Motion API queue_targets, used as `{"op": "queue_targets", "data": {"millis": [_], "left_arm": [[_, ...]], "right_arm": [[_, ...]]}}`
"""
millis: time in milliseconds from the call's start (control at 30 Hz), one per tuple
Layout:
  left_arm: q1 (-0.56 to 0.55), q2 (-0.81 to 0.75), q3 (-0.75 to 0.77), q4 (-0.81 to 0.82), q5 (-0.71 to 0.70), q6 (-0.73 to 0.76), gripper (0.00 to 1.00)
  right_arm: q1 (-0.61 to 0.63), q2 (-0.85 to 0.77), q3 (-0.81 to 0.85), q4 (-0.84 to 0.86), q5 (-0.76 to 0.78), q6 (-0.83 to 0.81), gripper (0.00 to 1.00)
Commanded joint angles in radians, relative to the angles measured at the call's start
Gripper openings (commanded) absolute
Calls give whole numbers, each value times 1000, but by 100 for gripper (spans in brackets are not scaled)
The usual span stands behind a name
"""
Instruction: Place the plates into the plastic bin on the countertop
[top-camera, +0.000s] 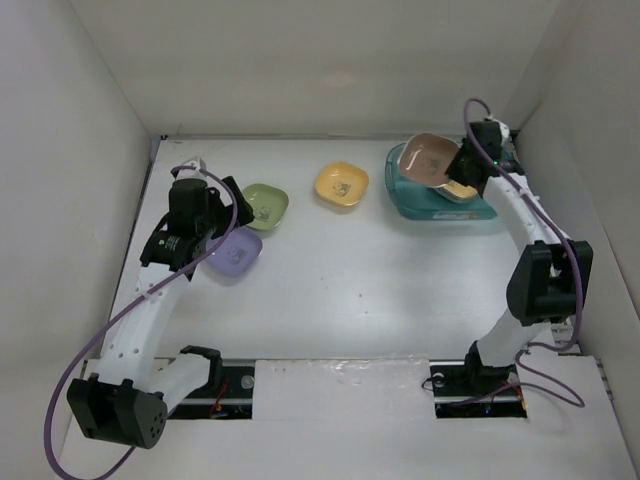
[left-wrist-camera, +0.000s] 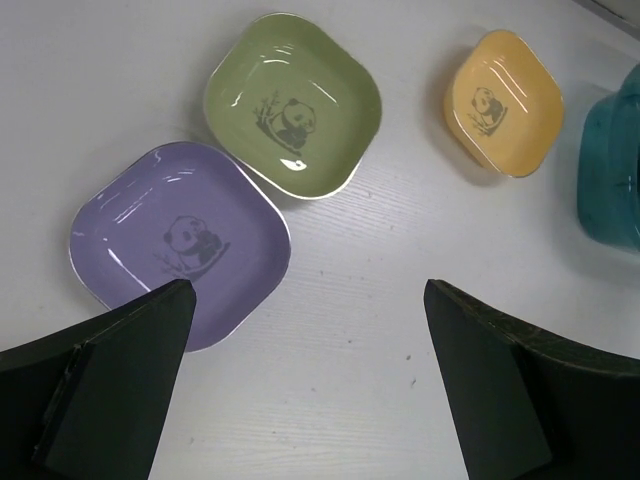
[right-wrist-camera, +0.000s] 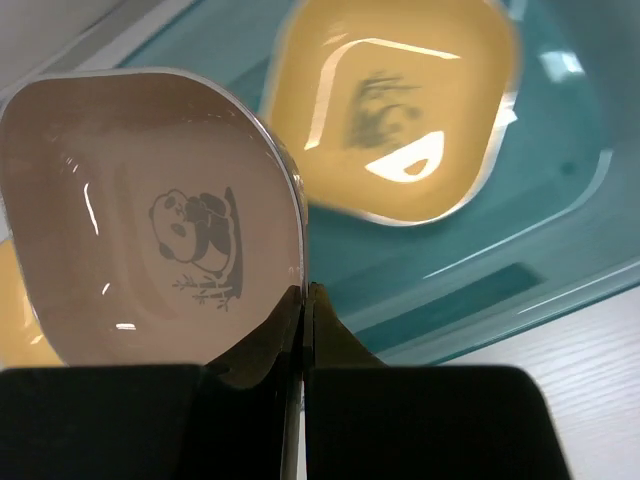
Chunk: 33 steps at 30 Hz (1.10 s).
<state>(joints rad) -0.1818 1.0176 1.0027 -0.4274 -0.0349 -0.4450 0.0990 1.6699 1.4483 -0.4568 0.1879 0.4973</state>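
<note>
Right gripper (right-wrist-camera: 304, 300) pinches a pink plate (right-wrist-camera: 150, 220) by its rim, tilted above the bin (right-wrist-camera: 560, 200) below; so thin a hold could slip. Left gripper (left-wrist-camera: 308, 290) gapes wide.

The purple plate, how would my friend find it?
Look at the left side of the white countertop, by the left gripper. Two plates lie together there. The purple plate is nearer the arm bases than the green plate.
</note>
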Motion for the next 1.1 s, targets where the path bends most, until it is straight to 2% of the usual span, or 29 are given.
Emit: {"op": "queue_targets", "data": {"millis": [0,233,333,400,433,467,500,533,667,700,767,800,933,1000,1067], "left_arm": [[1,-24,-13,55,59,32,100],[1,-24,-33,64,104,43,100],[1,-24,-33,73,113,43,100],[1,-24,-42,73,113,43,100],[1,-24,-42,73,113,43,100],[1,-24,-42,73,113,43,100],[1,-24,-42,73,113,43,100],[1,-33,-42,73,113,43,100],[1,-24,-42,62,69,32,100],[1,-24,-42,62,49,22,100],[1,-14,-42,33,14,11,100],[1,-5,-32,33,0,11,100],[1,-5,-32,33,0,2,100],[1,-5,-32,33,0,2,100],[1,-5,-32,33,0,2,100]], "right_arm": [[-125,50,26,15,-123,1,0],[-286,146,78,18,-173,10,0],[-298,194,93,18,-182,0,4],[-298,203,119,18,-182,-11,44],[-298,203,119,18,-171,-11,59],[-298,189,119,27,-171,-11,67],[-282,171,110,42,-171,-11,91],[-266,121,97,93,-171,-11,98],[-119,47,87,129,-111,-58,100],[-34,47,124,107,-102,-77,100],[49,89,165,58,-102,-112,100],[126,102,176,58,-90,-112,100],[275,158,188,81,-71,-112,98],[309,223,213,93,-80,-112,97],[353,301,262,102,-157,-140,95]]}}
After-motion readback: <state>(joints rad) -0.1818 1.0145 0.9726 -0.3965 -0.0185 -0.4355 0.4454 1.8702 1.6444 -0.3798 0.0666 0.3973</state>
